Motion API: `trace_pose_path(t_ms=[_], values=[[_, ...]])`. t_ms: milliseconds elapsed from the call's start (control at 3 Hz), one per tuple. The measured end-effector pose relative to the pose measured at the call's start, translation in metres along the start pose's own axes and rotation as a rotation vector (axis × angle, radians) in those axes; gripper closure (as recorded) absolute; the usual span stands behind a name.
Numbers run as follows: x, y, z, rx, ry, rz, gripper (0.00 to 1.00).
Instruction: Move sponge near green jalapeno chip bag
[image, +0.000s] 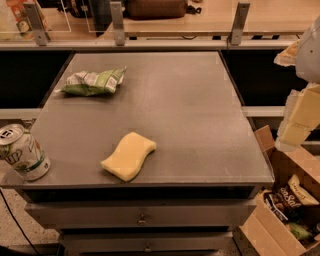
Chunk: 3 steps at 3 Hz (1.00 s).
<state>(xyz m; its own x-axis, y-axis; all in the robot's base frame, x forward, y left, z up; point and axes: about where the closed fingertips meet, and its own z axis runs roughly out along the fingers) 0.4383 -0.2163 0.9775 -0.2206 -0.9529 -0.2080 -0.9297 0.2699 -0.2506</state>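
Grey metal makes up the surface (200, 125), which fills most of the frame. We see the sponge (129, 156) lying flat at lower centre, well apart from the green jalapeno chip bag (95, 81) in the upper left. Our end effector (298, 122) hangs at the right edge of the frame, off the surface; it is spread open. We should come down over the sponge's middle, grip across its wavy sides, then carry it up-left, clear of the soda can (22, 152) at lower left.
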Motion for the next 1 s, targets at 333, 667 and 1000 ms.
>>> trace_pose_path(t_ms=[333, 667, 1000], values=[[0.0, 0.0, 0.0, 0.0, 0.0, 0.0, 0.0], [-0.014, -0.004, 0.011, 0.018, -0.057, -0.004, 0.0], [-0.049, -0.009, 0.037, 0.03, -0.164, -0.025, 0.0]])
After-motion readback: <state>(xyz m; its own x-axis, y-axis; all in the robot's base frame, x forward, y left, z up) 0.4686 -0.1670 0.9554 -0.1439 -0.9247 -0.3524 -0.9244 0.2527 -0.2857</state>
